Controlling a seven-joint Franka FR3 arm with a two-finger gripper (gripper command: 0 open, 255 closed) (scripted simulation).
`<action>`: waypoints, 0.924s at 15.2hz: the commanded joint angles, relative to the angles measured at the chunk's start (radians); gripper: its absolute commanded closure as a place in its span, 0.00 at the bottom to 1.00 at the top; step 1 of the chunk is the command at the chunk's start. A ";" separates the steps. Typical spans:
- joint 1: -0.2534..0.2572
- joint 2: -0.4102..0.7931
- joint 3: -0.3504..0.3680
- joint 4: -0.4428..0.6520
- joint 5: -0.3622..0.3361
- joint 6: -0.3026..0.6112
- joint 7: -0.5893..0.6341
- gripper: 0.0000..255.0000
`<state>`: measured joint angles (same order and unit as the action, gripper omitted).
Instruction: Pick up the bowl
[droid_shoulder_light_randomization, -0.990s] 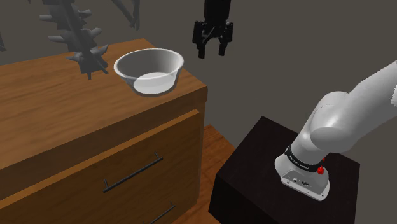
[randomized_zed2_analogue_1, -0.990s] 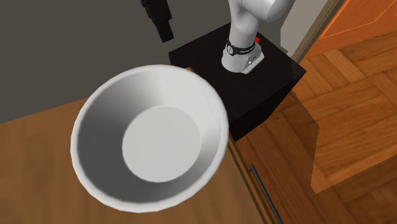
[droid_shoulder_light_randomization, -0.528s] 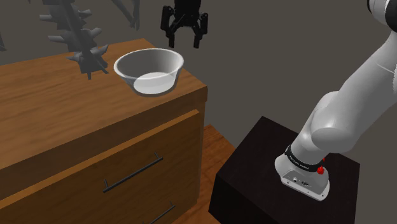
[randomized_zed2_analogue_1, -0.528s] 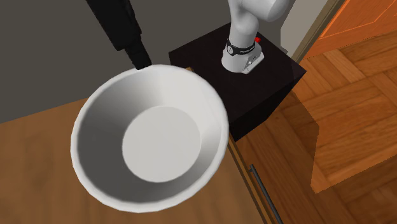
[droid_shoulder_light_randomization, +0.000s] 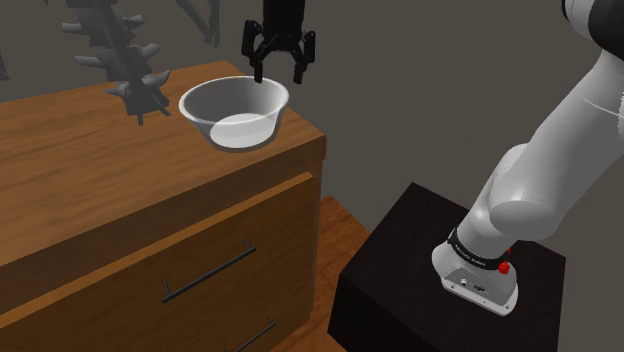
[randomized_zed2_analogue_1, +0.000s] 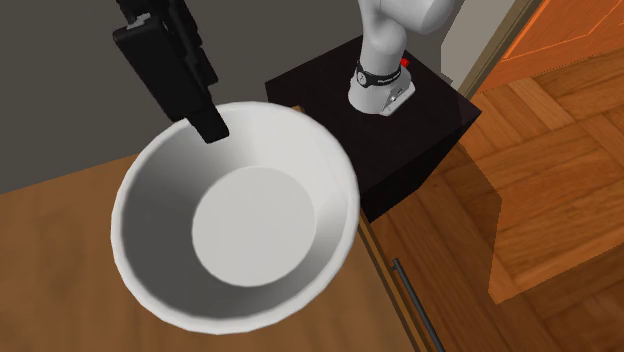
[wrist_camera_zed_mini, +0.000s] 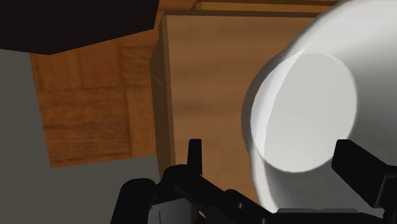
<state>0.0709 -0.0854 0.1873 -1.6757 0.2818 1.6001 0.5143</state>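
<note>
Gripper (droid_shoulder_light_randomization: 279, 71): fingers apart, empty | Change: has swung over and lowered to the rim of the white bowl (droid_shoulder_light_randomization: 235, 112) | Meaning: looks poised to straddle that rim; no grasp yet.

bowl (wrist_camera_zed_mini: 299, 108) cut by wrist view's edge, spiky plant (droid_shoulder_light_randomization: 135, 80) cropped

It was a room in a home: a wooden counter (droid_shoulder_light_randomization: 120, 170) fronted with drawers on dark bar handles (droid_shoulder_light_randomization: 208, 274), a parquet floor (randomized_zed2_analogue_1: 560, 180), a plain grey wall (droid_shoulder_light_randomization: 430, 90), an orange wooden door (randomized_zed2_analogue_1: 588, 25) and a dark spiky ornament (droid_shoulder_light_randomization: 125, 60).
</note>
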 joint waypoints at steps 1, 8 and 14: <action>0.001 -0.009 0.001 -0.043 0.002 0.035 -0.008 0.00; 0.001 -0.007 0.001 -0.044 0.002 0.037 -0.008 1.00; 0.001 -0.006 0.001 -0.027 0.001 0.021 -0.005 1.00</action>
<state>0.0718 -0.0921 0.1884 -1.7115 0.2838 1.6298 0.5074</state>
